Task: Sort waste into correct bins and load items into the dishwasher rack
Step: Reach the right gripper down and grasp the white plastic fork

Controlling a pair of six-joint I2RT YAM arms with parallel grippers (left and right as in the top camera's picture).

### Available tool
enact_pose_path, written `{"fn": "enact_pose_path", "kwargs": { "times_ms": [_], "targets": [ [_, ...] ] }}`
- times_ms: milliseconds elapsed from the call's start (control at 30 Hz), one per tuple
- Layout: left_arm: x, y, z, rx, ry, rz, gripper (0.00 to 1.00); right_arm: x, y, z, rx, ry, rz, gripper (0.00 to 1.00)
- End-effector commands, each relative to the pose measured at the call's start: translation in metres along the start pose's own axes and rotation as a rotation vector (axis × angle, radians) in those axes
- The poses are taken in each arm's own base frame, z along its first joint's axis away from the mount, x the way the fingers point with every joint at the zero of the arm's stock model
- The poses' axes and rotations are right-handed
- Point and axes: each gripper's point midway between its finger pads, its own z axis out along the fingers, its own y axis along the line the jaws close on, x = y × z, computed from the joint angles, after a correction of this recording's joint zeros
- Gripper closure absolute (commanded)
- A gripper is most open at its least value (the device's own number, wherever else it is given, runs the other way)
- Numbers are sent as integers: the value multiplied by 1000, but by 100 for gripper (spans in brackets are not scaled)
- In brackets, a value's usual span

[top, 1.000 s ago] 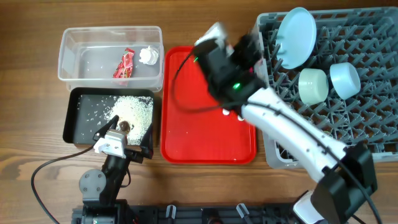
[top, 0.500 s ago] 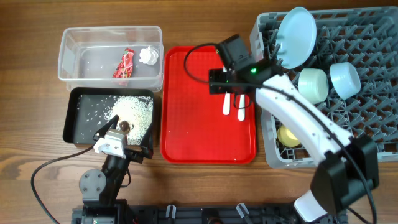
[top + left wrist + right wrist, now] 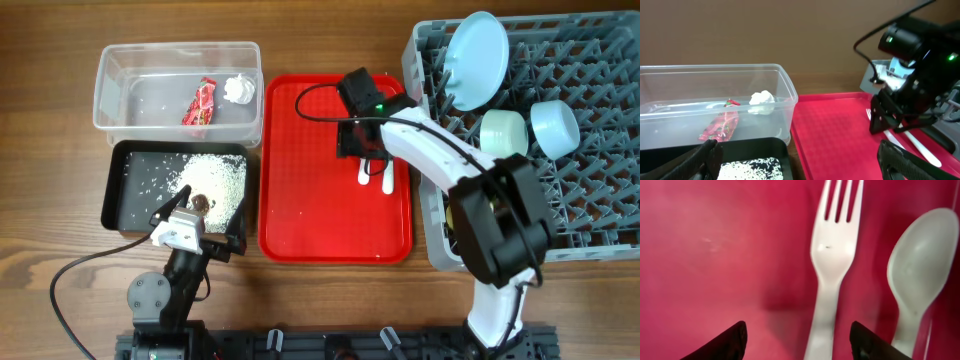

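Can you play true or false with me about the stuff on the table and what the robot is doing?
1. The white fork and spoon lie on the red tray. True.
2. The red wrapper is in the black tray. False: it lies in the clear tub, near the tissue.
3. The right end effector holds the spoon. False: its jaws are open on either side of the fork's handle and hold nothing.
4. The rice grains are in the black tray. True.
5. The rack has no bowls in it. False: a mint bowl and a light-blue bowl sit there.
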Motion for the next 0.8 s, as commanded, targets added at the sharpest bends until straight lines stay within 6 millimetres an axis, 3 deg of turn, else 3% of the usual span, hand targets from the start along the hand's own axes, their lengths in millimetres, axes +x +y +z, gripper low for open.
{"fn": "enact_pose_path", "kwargs": {
  "times_ms": [0, 233, 333, 433, 567, 767],
  "targets": [
    [1, 1, 0, -6, -5, 17, 0, 4, -9, 15, 55, 9, -6, 45],
    [1, 1, 0, -6, -5, 17, 0, 3, -9, 15, 54, 8, -2, 87],
    [1, 1, 0, -6, -5, 17, 0, 6, -10, 14, 58, 21, -3, 95],
    [1, 1, 0, -6, -5, 17, 0, 9, -12, 9, 64, 32, -5, 96],
    [1, 1, 0, -6, -5, 17, 0, 2, -10, -13, 44, -3, -32, 96],
    [1, 1, 0, -6, -5, 17, 0, -28, -4, -86, -28, -177, -102, 95]
  ]
}}
